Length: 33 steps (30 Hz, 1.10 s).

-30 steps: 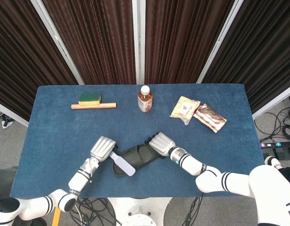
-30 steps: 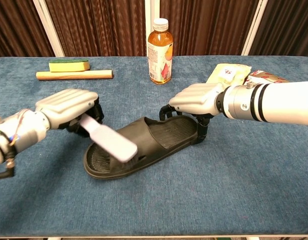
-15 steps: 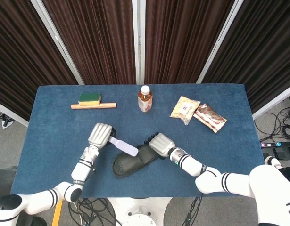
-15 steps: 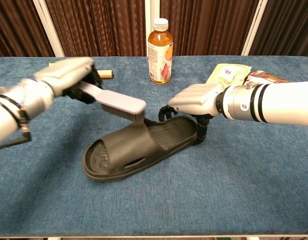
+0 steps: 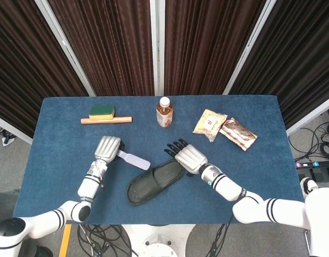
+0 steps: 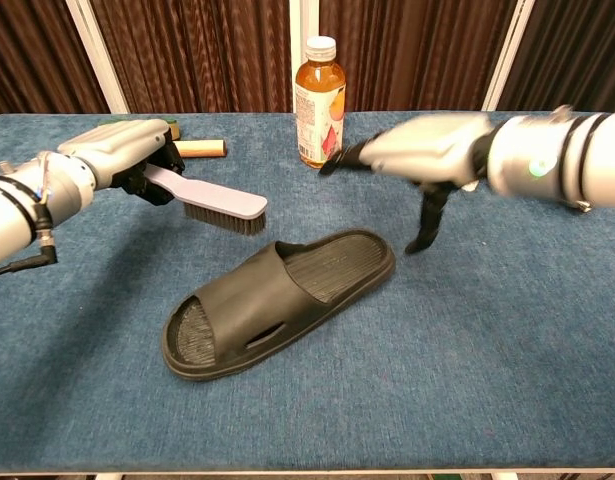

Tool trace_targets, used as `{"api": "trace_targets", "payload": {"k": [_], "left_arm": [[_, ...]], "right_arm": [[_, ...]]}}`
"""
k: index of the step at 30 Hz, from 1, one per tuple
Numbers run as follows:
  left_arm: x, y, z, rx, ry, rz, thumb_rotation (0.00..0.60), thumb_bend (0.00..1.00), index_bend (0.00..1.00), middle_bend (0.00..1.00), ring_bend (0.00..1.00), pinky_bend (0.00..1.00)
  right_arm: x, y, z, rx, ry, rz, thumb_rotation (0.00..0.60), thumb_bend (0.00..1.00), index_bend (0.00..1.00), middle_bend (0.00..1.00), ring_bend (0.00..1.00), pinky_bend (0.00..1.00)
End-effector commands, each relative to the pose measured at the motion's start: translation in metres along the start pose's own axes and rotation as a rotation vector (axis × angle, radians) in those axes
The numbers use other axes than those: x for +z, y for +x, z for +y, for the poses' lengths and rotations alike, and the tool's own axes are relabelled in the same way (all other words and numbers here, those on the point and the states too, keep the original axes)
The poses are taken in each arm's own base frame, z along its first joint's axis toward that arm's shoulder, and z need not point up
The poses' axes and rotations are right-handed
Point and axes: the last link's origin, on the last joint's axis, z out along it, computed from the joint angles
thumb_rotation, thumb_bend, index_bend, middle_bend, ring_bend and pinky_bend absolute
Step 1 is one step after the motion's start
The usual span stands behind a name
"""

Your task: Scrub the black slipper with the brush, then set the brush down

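Observation:
The black slipper (image 6: 277, 299) (image 5: 153, 182) lies flat on the blue table, toe toward the near left. My left hand (image 6: 122, 155) (image 5: 108, 148) grips the handle of a white brush (image 6: 212, 203) (image 5: 134, 160), bristles down, held above the cloth just left of and beyond the slipper. My right hand (image 6: 427, 150) (image 5: 188, 157) hovers open above the slipper's heel end, fingers spread and touching nothing.
An orange drink bottle (image 6: 318, 102) stands at the back centre. A green-yellow sponge (image 5: 101, 112) and a wooden stick (image 5: 106, 120) lie at the back left. Two snack packets (image 5: 209, 123) (image 5: 238, 134) lie at the back right.
My right hand let go of the slipper's heel and rose with its fingers spread. My left hand carried the brush up off the slipper and away toward the back.

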Motion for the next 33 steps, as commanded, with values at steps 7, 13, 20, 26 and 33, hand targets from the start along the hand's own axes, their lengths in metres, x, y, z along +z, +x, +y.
{"api": "trace_targets", "payload": {"k": [7,13,20,26,33], "left_arm": [[0.008,-0.002,-0.002,0.034,0.045,-0.017,0.532,0.18,0.25,0.31,0.24,0.57],[-0.001,0.012,-0.01,-0.023,0.058,-0.007,0.43,0.09,0.14,0.12,0.09,0.34],[-0.054,0.058,-0.057,0.008,0.081,0.115,0.6,0.09,0.16,0.14,0.09,0.34],[-0.122,0.083,-0.111,0.034,0.124,0.192,0.6,0.09,0.19,0.16,0.09,0.32],[-0.203,0.086,-0.142,0.074,0.206,0.24,0.6,0.09,0.24,0.18,0.09,0.29]], "right_arm": [[-0.052,0.023,0.041,0.041,-0.112,0.098,0.6,0.02,0.0,0.0,0.0,0.0],[-0.077,0.018,0.061,0.055,-0.159,0.1,0.6,0.02,0.0,0.0,0.0,0.0],[-0.13,0.007,0.094,0.1,-0.288,0.159,0.6,0.09,0.0,0.07,0.0,0.01],[-0.191,-0.013,0.118,0.158,-0.421,0.209,0.6,0.15,0.01,0.16,0.0,0.04],[-0.259,-0.043,0.117,0.201,-0.544,0.305,0.6,0.15,0.01,0.13,0.0,0.03]]}}
